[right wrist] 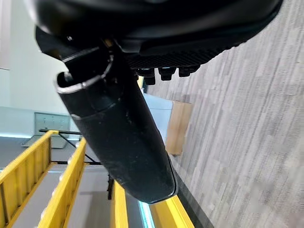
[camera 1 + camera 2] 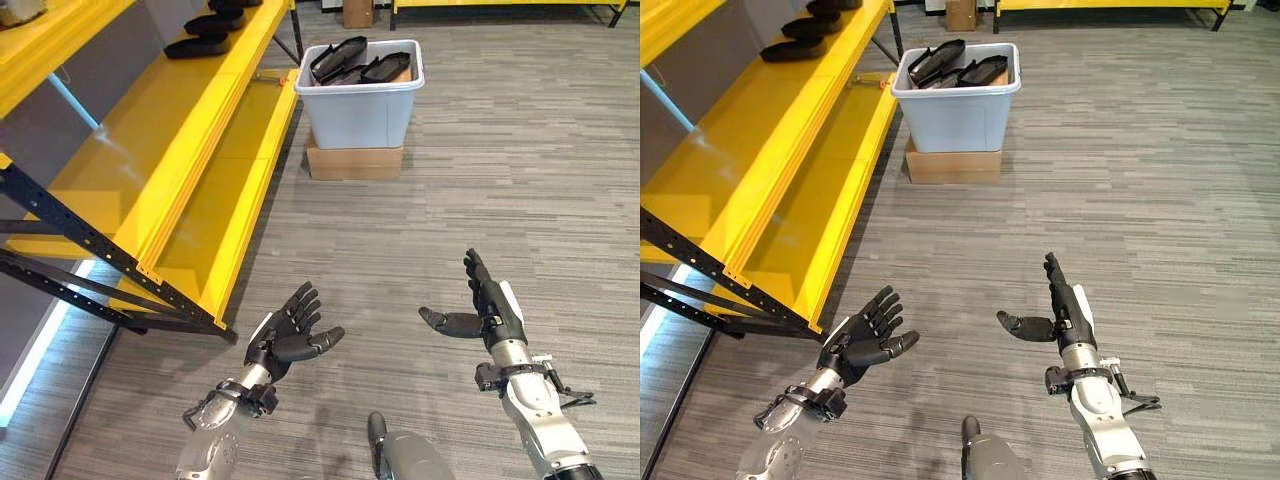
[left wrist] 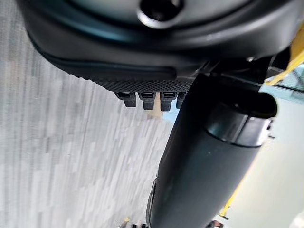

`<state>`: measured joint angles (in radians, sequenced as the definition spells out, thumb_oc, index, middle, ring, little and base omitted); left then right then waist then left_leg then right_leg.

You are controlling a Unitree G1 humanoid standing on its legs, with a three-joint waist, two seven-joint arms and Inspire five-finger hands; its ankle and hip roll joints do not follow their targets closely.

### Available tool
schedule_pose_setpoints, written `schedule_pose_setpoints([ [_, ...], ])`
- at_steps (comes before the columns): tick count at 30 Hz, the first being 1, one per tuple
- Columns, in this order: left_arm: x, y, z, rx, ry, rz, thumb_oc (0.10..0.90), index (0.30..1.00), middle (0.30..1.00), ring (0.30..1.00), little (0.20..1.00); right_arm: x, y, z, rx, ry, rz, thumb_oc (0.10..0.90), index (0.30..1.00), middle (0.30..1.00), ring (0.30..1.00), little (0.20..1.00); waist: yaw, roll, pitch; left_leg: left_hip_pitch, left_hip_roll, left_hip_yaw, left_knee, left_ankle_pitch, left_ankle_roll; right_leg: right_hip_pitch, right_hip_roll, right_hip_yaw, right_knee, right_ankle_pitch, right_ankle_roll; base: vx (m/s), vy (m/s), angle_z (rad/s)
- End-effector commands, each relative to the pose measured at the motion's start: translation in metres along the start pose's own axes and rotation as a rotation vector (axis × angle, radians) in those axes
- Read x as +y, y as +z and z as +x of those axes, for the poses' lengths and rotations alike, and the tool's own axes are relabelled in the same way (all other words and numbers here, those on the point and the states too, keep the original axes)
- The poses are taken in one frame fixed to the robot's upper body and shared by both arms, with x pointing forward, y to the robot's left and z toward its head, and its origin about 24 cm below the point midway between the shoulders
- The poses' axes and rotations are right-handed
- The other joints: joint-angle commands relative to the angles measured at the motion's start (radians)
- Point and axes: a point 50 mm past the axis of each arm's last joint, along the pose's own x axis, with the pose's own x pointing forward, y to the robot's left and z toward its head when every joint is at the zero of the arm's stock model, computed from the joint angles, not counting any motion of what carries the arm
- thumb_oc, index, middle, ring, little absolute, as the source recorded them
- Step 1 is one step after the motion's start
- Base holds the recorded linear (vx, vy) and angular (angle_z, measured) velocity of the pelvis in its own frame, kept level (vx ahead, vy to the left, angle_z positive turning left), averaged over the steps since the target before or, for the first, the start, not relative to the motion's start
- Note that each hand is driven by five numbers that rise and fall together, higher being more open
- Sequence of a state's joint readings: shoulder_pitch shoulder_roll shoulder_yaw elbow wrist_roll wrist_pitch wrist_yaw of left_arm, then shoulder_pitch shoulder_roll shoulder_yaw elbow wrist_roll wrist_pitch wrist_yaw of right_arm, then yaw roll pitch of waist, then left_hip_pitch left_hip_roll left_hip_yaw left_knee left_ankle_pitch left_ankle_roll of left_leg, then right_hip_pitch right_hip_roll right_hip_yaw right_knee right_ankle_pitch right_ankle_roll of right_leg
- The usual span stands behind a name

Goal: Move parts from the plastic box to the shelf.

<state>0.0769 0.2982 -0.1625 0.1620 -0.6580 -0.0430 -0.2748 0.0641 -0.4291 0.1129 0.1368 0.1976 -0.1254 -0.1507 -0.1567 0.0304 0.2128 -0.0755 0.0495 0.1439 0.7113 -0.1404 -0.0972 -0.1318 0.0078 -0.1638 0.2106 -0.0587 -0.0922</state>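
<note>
Both hands hover well above the grey floor [image 2: 500, 180], well apart from the plastic box [image 2: 360, 110] ahead. The left hand [image 2: 285, 335] has its fingers straight and spread, thumb out, holding nothing; the right hand [image 2: 490, 305] likewise stands with fingers straight and thumb pointing inward, empty. The pale box sits on a flat cardboard carton [image 2: 355, 162], just beside the end of the yellow shelf [image 2: 170, 150], and holds several black parts [image 2: 350, 60]. More black parts [image 2: 197, 45] lie on the shelf's far end.
</note>
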Motion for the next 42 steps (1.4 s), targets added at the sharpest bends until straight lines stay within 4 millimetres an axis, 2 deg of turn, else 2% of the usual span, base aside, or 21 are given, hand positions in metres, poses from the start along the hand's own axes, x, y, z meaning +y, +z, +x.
schedule_pose_setpoints([
  [1, -0.001, 0.042, 0.004, -0.233, -0.036, 0.105, 0.900, 1.000, 1.000, 1.000, 1.000, -0.001, 0.025, 0.013, -0.137, -0.037, 0.021, 0.900, 1.000, 1.000, 1.000, 1.000, 0.020, -0.022, -0.039, 0.021, -0.061, 0.012, -0.093, 0.051, 0.111, 0.098, -0.022, 0.095, -0.060, -0.025, 0.057, 0.21, -0.008, -0.30],
  [2, 0.001, 0.047, 0.002, -0.258, -0.025, 0.117, 0.900, 1.000, 1.000, 1.000, 1.000, 0.000, 0.025, 0.015, -0.132, -0.042, 0.028, 0.900, 1.000, 1.000, 1.000, 1.000, 0.027, -0.034, -0.034, 0.011, -0.059, 0.037, -0.175, 0.030, 0.132, 0.112, -0.020, 0.111, -0.063, -0.024, 0.064, 0.18, 0.037, -0.42],
  [4, 0.002, 0.055, 0.001, -0.292, -0.016, 0.140, 0.900, 1.000, 1.000, 1.000, 1.000, 0.002, 0.028, 0.016, -0.129, -0.042, 0.032, 0.900, 1.000, 1.000, 1.000, 1.000, 0.035, -0.036, -0.019, -0.014, -0.046, 0.056, -0.318, 0.045, 0.129, 0.156, -0.008, 0.132, -0.076, -0.034, 0.067, 0.25, 0.112, -0.38],
  [5, 0.003, 0.061, 0.001, -0.319, 0.000, 0.157, 0.900, 1.000, 1.000, 1.000, 1.000, 0.004, 0.030, 0.017, -0.127, -0.030, 0.039, 0.900, 1.000, 1.000, 1.000, 1.000, 0.049, -0.035, -0.009, -0.040, -0.038, 0.030, -0.453, 0.088, 0.113, 0.203, 0.001, 0.162, -0.102, -0.041, 0.072, 0.27, 0.132, -0.38],
  [7, 0.004, 0.065, 0.000, -0.337, 0.011, 0.154, 0.900, 1.000, 1.000, 1.000, 1.000, 0.008, 0.031, 0.018, -0.128, -0.004, 0.038, 0.900, 1.000, 1.000, 1.000, 1.000, 0.064, -0.031, -0.004, -0.059, -0.025, -0.003, -0.576, 0.140, 0.092, 0.244, 0.011, 0.191, -0.129, -0.046, 0.077, 0.37, 0.122, -0.48],
  [8, 0.007, 0.067, -0.001, -0.363, 0.007, 0.124, 0.900, 1.000, 1.000, 1.000, 1.000, 0.013, 0.031, 0.018, -0.125, 0.035, 0.033, 0.900, 1.000, 1.000, 1.000, 1.000, 0.079, -0.024, 0.003, -0.075, 0.007, -0.049, -0.676, 0.220, 0.064, 0.283, 0.020, 0.224, -0.143, -0.059, 0.077, 0.50, 0.124, -0.63],
  [10, 0.009, 0.067, -0.001, -0.383, -0.015, 0.054, 0.900, 1.000, 1.000, 1.000, 1.000, 0.016, 0.031, 0.019, -0.122, 0.071, 0.035, 0.900, 1.000, 1.000, 1.000, 1.000, 0.088, -0.022, 0.010, -0.081, 0.035, -0.080, -0.742, 0.256, 0.051, 0.301, 0.021, 0.243, -0.142, -0.069, 0.075, 0.45, 0.107, -0.80],
  [11, 0.009, 0.067, -0.001, -0.408, -0.006, 0.048, 0.900, 1.000, 1.000, 1.000, 1.000, 0.022, 0.031, 0.019, -0.120, 0.135, 0.017, 0.900, 1.000, 1.000, 1.000, 1.000, 0.092, -0.022, 0.019, -0.095, 0.071, -0.100, -0.785, 0.259, 0.039, 0.313, 0.013, 0.259, -0.122, -0.086, 0.077, 0.37, 0.104, -0.86],
  [14, 0.010, 0.069, 0.002, -0.427, 0.032, 0.093, 0.900, 1.000, 1.000, 1.000, 1.000, 0.027, 0.031, 0.018, -0.116, 0.189, -0.002, 0.900, 1.000, 1.000, 1.000, 1.000, 0.088, -0.017, 0.037, -0.102, 0.086, -0.092, -0.772, 0.250, 0.033, 0.324, -0.002, 0.262, -0.076, -0.128, 0.079, 0.36, 0.150, -0.63],
  [17, 0.013, 0.074, 0.003, -0.449, 0.061, 0.117, 0.900, 1.000, 1.000, 1.000, 1.000, 0.029, 0.031, 0.017, -0.130, 0.215, 0.033, 0.900, 1.000, 1.000, 1.000, 1.000, 0.095, -0.001, 0.040, -0.092, 0.074, -0.116, -0.724, 0.248, 0.025, 0.324, -0.012, 0.256, -0.020, -0.180, 0.087, 0.44, 0.195, -0.57],
  [21, 0.017, 0.077, 0.002, -0.425, 0.065, 0.155, 0.900, 1.000, 1.000, 1.000, 1.000, 0.033, 0.027, 0.013, -0.123, 0.226, 0.080, 0.900, 1.000, 1.000, 1.000, 1.000, 0.108, 0.002, 0.015, -0.089, 0.012, -0.098, -0.621, 0.186, 0.051, 0.328, -0.032, 0.207, 0.043, -0.220, 0.100, 0.38, 0.193, -0.28],
  [24, 0.019, 0.078, 0.002, -0.389, 0.042, 0.209, 0.900, 1.000, 1.000, 1.000, 1.000, 0.042, 0.026, 0.011, -0.120, 0.227, 0.086, 0.900, 1.000, 1.000, 1.000, 1.000, 0.128, -0.013, -0.015, -0.073, -0.047, -0.083, -0.600, 0.140, 0.108, 0.321, -0.066, 0.167, 0.183, -0.152, 0.131, 0.31, 0.203, -0.32],
  [27, 0.017, 0.076, 0.004, -0.350, 0.004, 0.229, 0.900, 1.000, 1.000, 1.000, 1.000, 0.046, 0.023, 0.011, -0.101, 0.182, 0.104, 0.900, 1.000, 1.000, 1.000, 1.000, 0.138, -0.028, -0.041, -0.043, -0.105, -0.072, -0.611, 0.100, 0.171, 0.258, -0.089, 0.163, 0.460, 0.070, 0.219, 0.30, 0.244, 0.17],
  [28, 0.016, 0.074, 0.005, -0.338, -0.001, 0.244, 0.900, 1.000, 1.000, 1.000, 1.000, 0.051, 0.022, 0.011, -0.102, 0.167, 0.108, 0.900, 1.000, 1.000, 1.000, 1.000, 0.140, -0.014, -0.041, -0.019, -0.111, -0.071, -0.618, 0.082, 0.189, 0.170, -0.111, 0.145, 0.632, 0.139, 0.220, 0.22, 0.221, 0.17],
  [29, 0.016, 0.074, 0.005, -0.336, 0.000, 0.245, 0.900, 1.000, 1.000, 1.000, 1.000, 0.052, 0.022, 0.011, -0.102, 0.168, 0.108, 0.900, 1.000, 1.000, 1.000, 1.000, 0.140, -0.013, -0.041, -0.016, -0.112, -0.070, -0.620, 0.081, 0.191, 0.158, -0.114, 0.143, 0.649, 0.131, 0.215, 0.27, 0.249, 0.02],
  [30, 0.015, 0.072, 0.003, -0.334, 0.018, 0.269, 0.900, 1.000, 1.000, 1.000, 1.000, 0.055, 0.022, 0.011, -0.107, 0.170, 0.100, 0.900, 1.000, 1.000, 1.000, 1.000, 0.137, -0.003, -0.032, 0.018, -0.115, -0.066, -0.637, 0.076, 0.198, 0.096, -0.136, 0.116, 0.704, 0.093, 0.190, 0.20, 0.118, -0.10],
  [34, 0.018, 0.071, -0.002, -0.336, 0.033, 0.271, 0.900, 1.000, 1.000, 1.000, 1.000, 0.055, 0.025, 0.012, -0.127, 0.161, 0.082, 0.900, 1.000, 1.000, 1.000, 1.000, 0.124, 0.010, -0.010, 0.085, -0.110, -0.076, -0.676, 0.077, 0.192, 0.021, -0.103, 0.077, 0.503, 0.012, 0.163, 0.28, -0.027, -0.22],
  [35, 0.021, 0.075, -0.003, -0.337, 0.034, 0.237, 0.900, 1.000, 1.000, 1.000, 1.000, 0.049, 0.027, 0.013, -0.130, 0.140, 0.076, 0.900, 1.000, 1.000, 1.000, 1.000, 0.118, 0.008, 0.002, 0.111, -0.107, -0.084, -0.688, 0.075, 0.180, 0.023, -0.091, 0.048, 0.262, -0.021, 0.155, 0.34, -0.159, -0.11],
  [37, 0.023, 0.076, -0.004, -0.336, 0.059, 0.222, 0.900, 1.000, 1.000, 1.000, 1.000, 0.046, 0.029, 0.014, -0.134, 0.132, 0.076, 0.900, 1.000, 1.000, 1.000, 1.000, 0.114, 0.004, 0.008, 0.137, -0.106, -0.083, -0.701, 0.067, 0.176, 0.012, -0.089, 0.029, 0.098, 0.010, 0.160, 0.39, -0.159, -0.16],
  [39, 0.022, 0.073, -0.005, -0.333, 0.095, 0.180, 0.900, 1.000, 1.000, 1.000, 1.000, 0.040, 0.035, 0.015, -0.156, 0.113, 0.057, 0.900, 1.000, 1.000, 1.000, 1.000, 0.080, -0.004, 0.031, 0.223, -0.120, -0.112, -0.728, 0.023, 0.179, -0.087, -0.105, 0.068, -0.131, 0.152, 0.205, 0.54, -0.185, -0.22],
  [42, 0.016, 0.065, -0.005, -0.321, 0.072, 0.158, 0.900, 1.000, 1.000, 1.000, 1.000, 0.035, 0.036, 0.014, -0.164, 0.074, 0.043, 0.900, 1.000, 1.000, 1.000, 1.000, 0.066, -0.003, 0.042, 0.263, -0.124, -0.150, -0.732, -0.015, 0.188, -0.131, -0.108, 0.099, -0.214, 0.200, 0.225, 0.46, -0.203, 0.22],
])
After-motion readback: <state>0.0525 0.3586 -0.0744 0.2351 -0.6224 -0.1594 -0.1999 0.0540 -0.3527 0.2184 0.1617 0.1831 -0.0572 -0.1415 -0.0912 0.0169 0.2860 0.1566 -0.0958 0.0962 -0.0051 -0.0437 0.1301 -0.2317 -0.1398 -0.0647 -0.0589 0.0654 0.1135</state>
